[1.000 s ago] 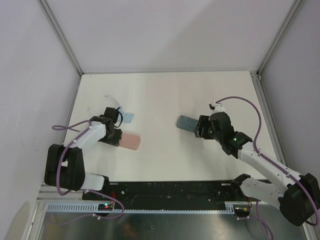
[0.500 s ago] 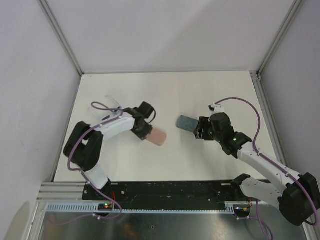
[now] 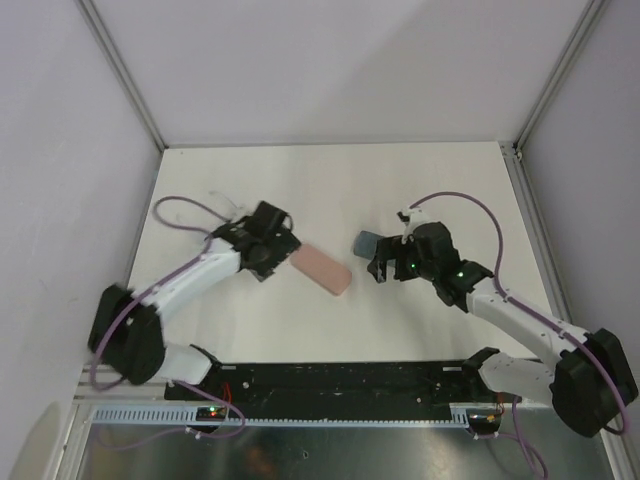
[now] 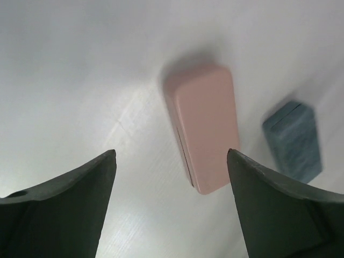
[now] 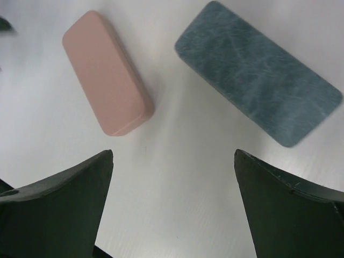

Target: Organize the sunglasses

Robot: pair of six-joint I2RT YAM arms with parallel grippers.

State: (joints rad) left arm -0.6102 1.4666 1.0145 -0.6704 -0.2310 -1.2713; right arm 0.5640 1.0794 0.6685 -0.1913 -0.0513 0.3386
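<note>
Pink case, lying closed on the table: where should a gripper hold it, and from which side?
Take the pink case at mid-length, across its narrow width, coming straight down from above, jaws closing on the two long sides. It lies flat and closed on the table. Its long sides are straight and parallel, its ends rounded, and the grey-blue case lies apart, leaving room.

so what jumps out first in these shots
The pink case lies at the centre, just ahead of the open left gripper. Right of it sits the grey-blue case, by the open right gripper. Both cases are shut and lie free.
</note>
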